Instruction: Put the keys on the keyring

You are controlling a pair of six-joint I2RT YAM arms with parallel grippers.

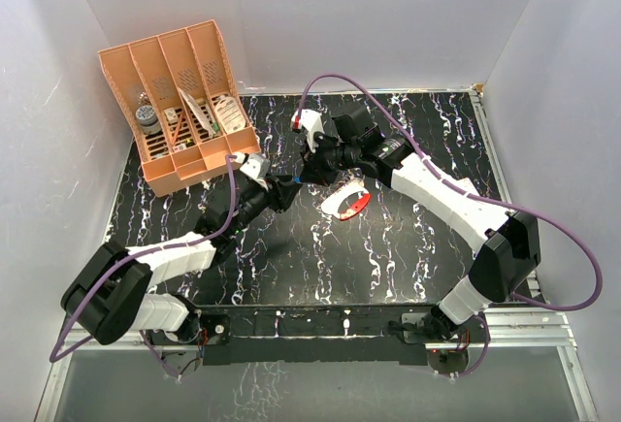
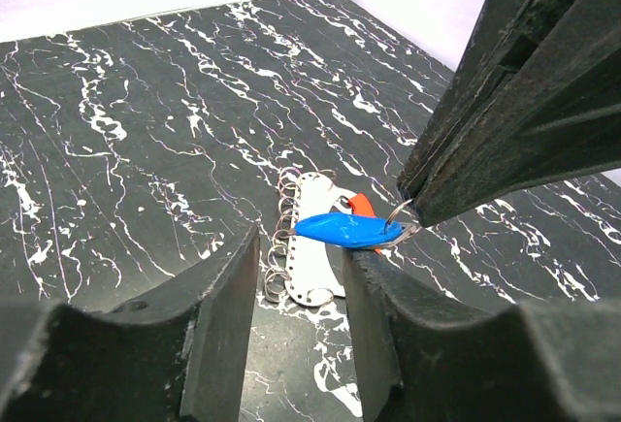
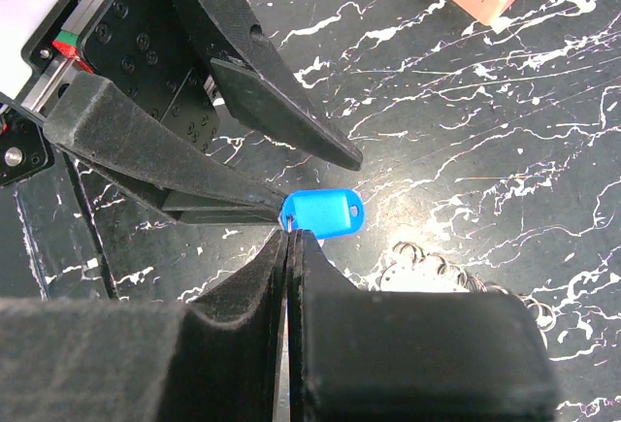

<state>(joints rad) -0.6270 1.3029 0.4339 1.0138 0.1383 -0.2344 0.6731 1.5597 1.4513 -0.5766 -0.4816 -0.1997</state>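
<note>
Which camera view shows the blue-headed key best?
The right wrist view: the blue-headed key faces the camera there, with its whole blue head and the small hole clear. The left wrist view shows it only at a slant, as a flattened blue shape. In the top external view it is almost wholly hidden.

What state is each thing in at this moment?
right gripper: shut on the small ring of the blue-headed key.
blue-headed key: held off the table.
left gripper: open, fingers either side of the key.
keyring: lying on the table, unheld.
orange organizer: standing, items in its compartments.
</note>
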